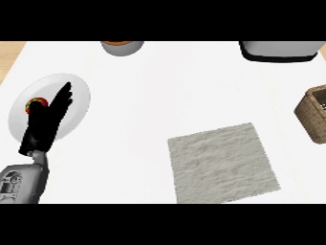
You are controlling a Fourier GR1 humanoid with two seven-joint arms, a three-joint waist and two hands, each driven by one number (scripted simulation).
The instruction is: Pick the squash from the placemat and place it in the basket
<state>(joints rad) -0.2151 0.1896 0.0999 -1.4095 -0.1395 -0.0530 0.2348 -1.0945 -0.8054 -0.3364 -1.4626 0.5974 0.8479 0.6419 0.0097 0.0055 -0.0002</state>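
The pale grey placemat (222,162) lies at the centre right of the white counter with nothing on it. No squash shows anywhere in the head view. The woven brown basket (315,117) stands at the right edge, partly cut off; the part of its inside that shows holds nothing. My left hand (49,119) rests at the left with its fingers straight, over a white plate (79,91), far from both placemat and basket. My right hand is out of view.
A small red and green item (36,103) lies on the plate beside the left hand's fingers. A grey bowl (122,47) with an orange inside stands at the back edge. A grey and black appliance (282,50) stands at the back right.
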